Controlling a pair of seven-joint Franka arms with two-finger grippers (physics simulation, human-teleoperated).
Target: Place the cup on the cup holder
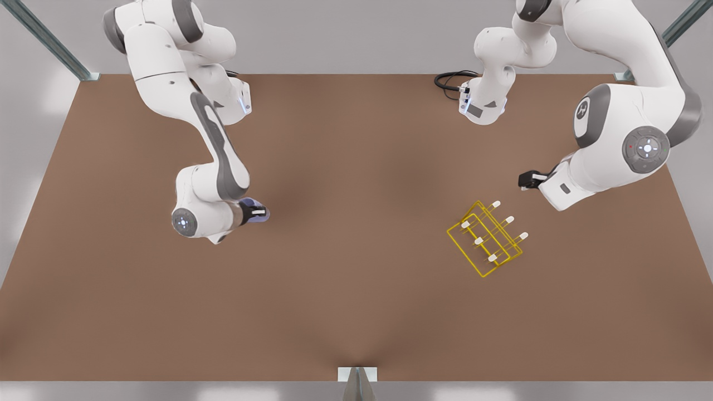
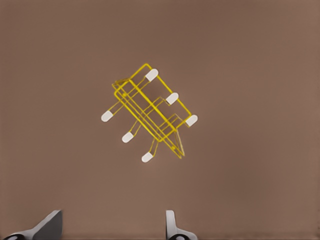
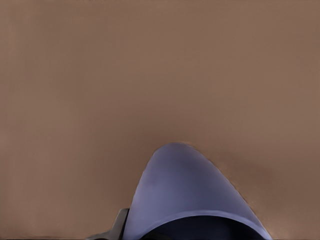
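Lavender tapered cup (image 3: 187,192) in right pincer (image 1: 257,211), left pincer (image 2: 112,227) spread

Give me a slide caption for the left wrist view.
Open left pincer hovers above the yellow cup holder on the brown table.

From high overhead we're looking down at the whole table (image 1: 356,334). Our left wrist camera is facing down, well above the cup holder (image 2: 150,115), shared with the front view; our right wrist camera is sitting close behind the cup (image 3: 190,195).
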